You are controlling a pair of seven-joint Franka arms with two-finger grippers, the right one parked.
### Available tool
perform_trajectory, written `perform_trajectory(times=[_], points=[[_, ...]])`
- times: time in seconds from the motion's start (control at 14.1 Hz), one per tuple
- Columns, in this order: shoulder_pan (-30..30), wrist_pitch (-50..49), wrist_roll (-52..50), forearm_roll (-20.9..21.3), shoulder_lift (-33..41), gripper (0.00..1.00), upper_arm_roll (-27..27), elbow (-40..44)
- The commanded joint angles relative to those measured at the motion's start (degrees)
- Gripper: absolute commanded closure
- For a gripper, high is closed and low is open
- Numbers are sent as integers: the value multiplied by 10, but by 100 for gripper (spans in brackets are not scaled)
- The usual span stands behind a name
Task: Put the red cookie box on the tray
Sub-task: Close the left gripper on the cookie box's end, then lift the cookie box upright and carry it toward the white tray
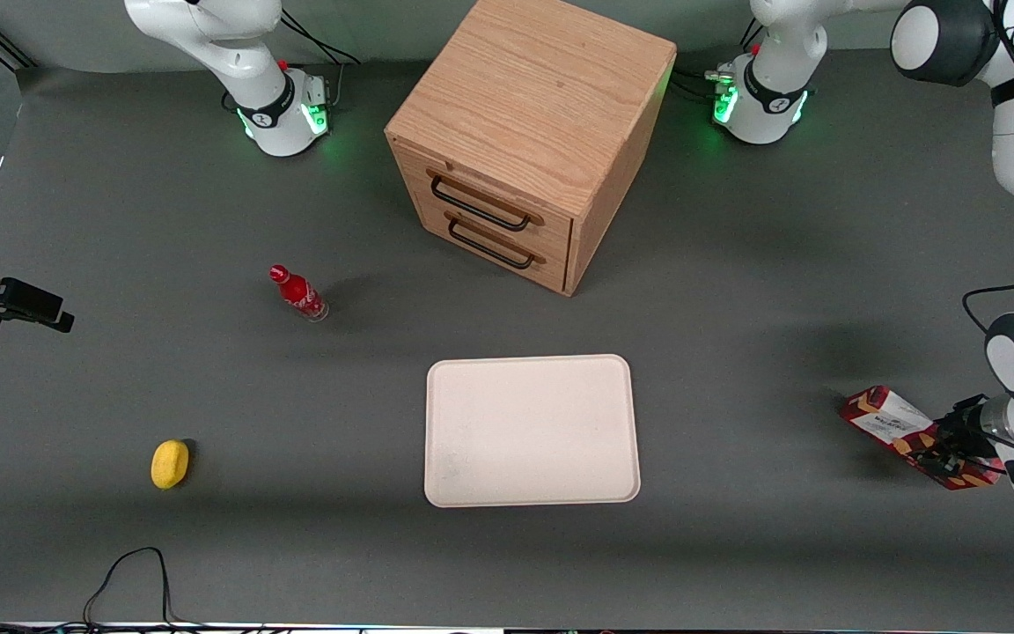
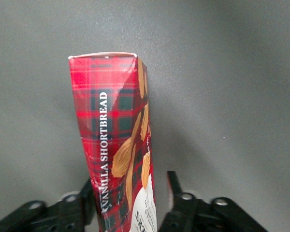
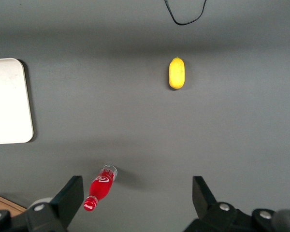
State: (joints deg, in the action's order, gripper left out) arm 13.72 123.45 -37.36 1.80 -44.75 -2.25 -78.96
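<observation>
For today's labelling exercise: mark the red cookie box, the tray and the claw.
red cookie box [image 1: 890, 417], front view, on its white label patch.
tray [image 1: 532, 431], front view, on its bare middle.
claw [image 2: 130, 195], left wrist view, midway between the fingertips straddling the box.

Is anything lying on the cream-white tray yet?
No: the flat cream-white rectangular tray shows bare. The dark-red plaid cookie box sits toward the working arm's end, between the left pincer's fingers. Its underside is hidden.

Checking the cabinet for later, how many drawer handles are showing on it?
2, both on the wooden cabinet's front: upper handle, lower handle just below. The gripper straddles the red cookie box.
</observation>
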Motion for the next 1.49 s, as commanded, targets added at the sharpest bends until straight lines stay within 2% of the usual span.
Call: perform_trajectory(times=[0.0,0.07,0.14,0.64,1.21,1.42], points=[[-4,-5,4,8,14,83,2,-9],[-4,-6,4,8,15,94,2,-9],[-4,-6,4,8,15,100,2,-9],[2,-40,11,8,46,100,2,7],[27,-302,12,1,127,100,1,184],[28,-366,12,3,169,100,2,202]])
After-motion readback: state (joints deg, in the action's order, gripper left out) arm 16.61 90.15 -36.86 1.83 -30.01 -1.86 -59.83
